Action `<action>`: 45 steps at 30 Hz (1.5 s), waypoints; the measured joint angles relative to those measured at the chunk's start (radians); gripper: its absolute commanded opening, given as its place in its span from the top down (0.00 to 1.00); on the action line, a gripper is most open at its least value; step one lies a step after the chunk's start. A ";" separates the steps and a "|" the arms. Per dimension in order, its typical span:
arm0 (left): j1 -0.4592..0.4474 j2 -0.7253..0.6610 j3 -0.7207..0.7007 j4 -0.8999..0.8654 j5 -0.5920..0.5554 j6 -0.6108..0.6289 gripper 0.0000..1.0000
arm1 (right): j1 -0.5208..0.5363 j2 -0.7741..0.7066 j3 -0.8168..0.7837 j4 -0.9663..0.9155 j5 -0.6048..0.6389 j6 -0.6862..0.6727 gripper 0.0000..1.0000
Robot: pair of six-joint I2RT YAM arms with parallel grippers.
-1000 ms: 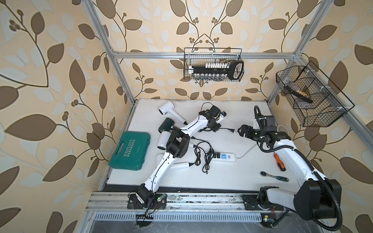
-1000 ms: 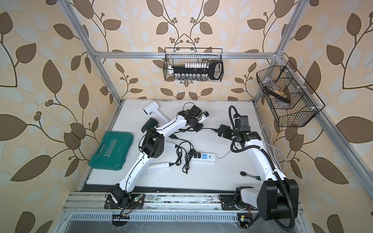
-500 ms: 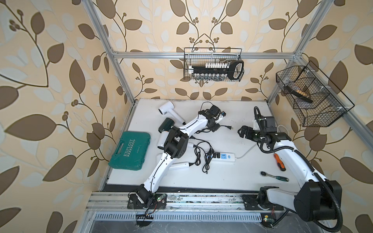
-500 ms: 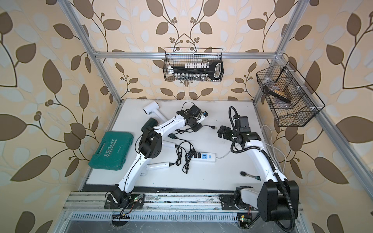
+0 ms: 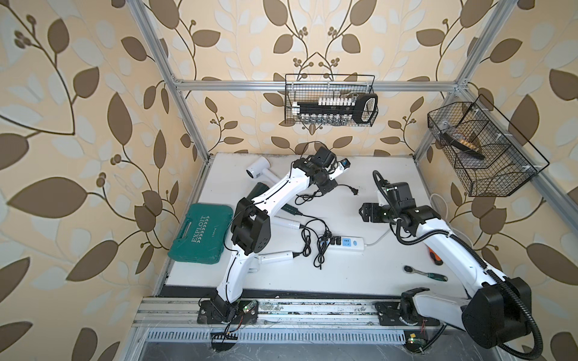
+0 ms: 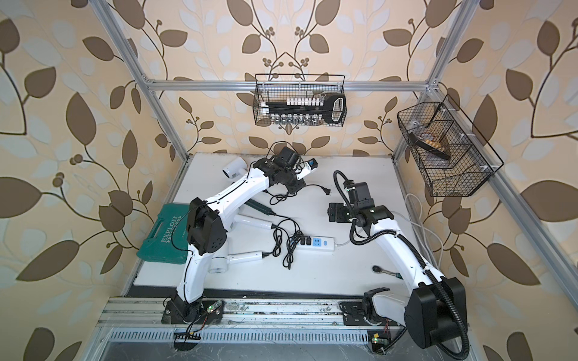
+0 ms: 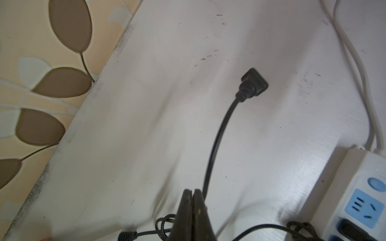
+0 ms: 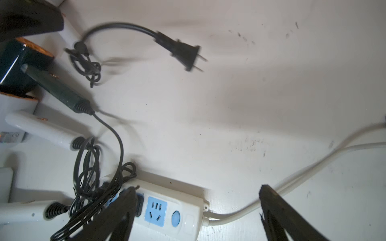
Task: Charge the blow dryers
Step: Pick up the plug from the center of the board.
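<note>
Several blow dryers lie at the left of the table: a white one (image 5: 258, 168) at the back, a dark green one (image 5: 289, 210) and a white one (image 5: 284, 222) partly under my left arm, and a white one (image 5: 276, 258) nearer the front. My left gripper (image 7: 193, 191) is shut on a thin black cord (image 7: 217, 133). The free plug (image 5: 355, 191) of that cord hangs above the table. My right gripper (image 8: 198, 187) is open and empty, right of the plug (image 8: 183, 54) and behind the white power strip (image 8: 167, 208).
Plugs fill the power strip's (image 5: 344, 243) left sockets; one blue socket is free. A green tool case (image 5: 200, 233) lies far left, a ratchet (image 5: 422, 273) and an orange screwdriver (image 5: 434, 258) at the right. Wire baskets (image 5: 330, 100) hang on the walls.
My left gripper closed fully on the cord and the plug shifted slightly toward the back. My right gripper moved slightly to the left.
</note>
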 measured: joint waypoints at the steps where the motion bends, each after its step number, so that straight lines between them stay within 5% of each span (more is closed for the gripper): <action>1: 0.000 -0.023 -0.026 -0.003 0.011 0.014 1.00 | 0.020 0.000 0.000 0.003 0.011 -0.023 0.13; 4: 0.000 -0.083 -0.093 -0.026 0.032 0.048 1.00 | 0.041 -0.005 -0.004 0.025 0.017 -0.100 0.23; 10: 0.000 -0.187 -0.225 -0.027 0.072 0.103 0.99 | 0.041 -0.082 -0.039 0.069 0.014 -0.206 0.17; 12: 0.000 -0.179 -0.214 -0.028 0.101 0.115 0.54 | 0.035 -0.083 -0.031 0.065 0.015 -0.206 0.17; 13: 0.000 -0.156 -0.181 -0.043 0.115 0.121 0.47 | 0.031 -0.070 -0.018 0.052 0.014 -0.206 0.17; 19: 0.000 0.060 0.018 -0.036 0.156 0.111 0.34 | 0.021 -0.028 0.010 0.009 -0.008 -0.185 0.15; 26: 0.000 0.249 0.093 -0.043 0.132 0.031 0.28 | 0.018 -0.092 -0.031 0.023 -0.021 -0.161 0.14; 34: -0.002 0.303 0.128 -0.022 0.085 0.035 0.21 | -0.011 -0.092 -0.042 0.046 -0.055 -0.146 0.14; 45: 0.000 0.397 0.201 -0.053 0.089 0.093 0.26 | -0.025 -0.100 -0.048 0.055 -0.082 -0.141 0.14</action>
